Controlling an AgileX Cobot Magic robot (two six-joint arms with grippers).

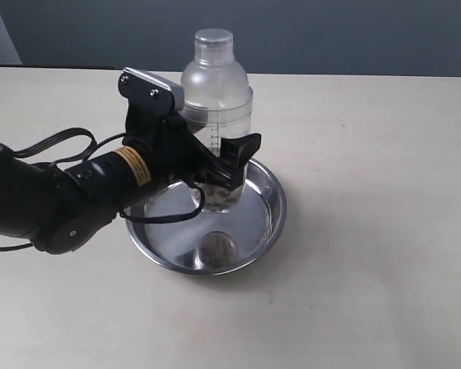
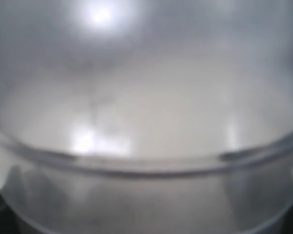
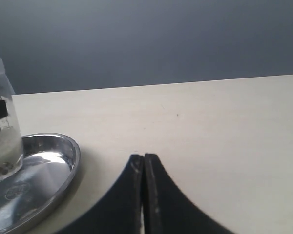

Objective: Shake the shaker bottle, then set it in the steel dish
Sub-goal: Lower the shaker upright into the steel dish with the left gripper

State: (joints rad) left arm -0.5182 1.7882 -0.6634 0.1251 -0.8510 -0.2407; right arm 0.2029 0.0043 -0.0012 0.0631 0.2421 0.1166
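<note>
The clear shaker bottle [image 1: 215, 84] is held upright in the air above the steel dish [image 1: 273, 223], with brown granules at its base. Its base is clear of the dish floor. My left gripper [image 1: 229, 156] reaches in from the left and is shut on the bottle's lower body; one black finger [image 1: 242, 150] shows on the near side and the other is hidden behind. The bottle's wall [image 2: 146, 97] fills the blurred left wrist view. My right gripper [image 3: 144, 157] is shut on nothing, well above the table beside the dish [image 3: 63, 161], with the bottle [image 3: 2, 141] beyond.
The dish sits mid-table on a pale tabletop [image 1: 369, 154]. A dark wall runs behind the table's far edge. The left arm's black body and cable [image 1: 54, 200] lie over the left side. The right arm is out of the exterior view.
</note>
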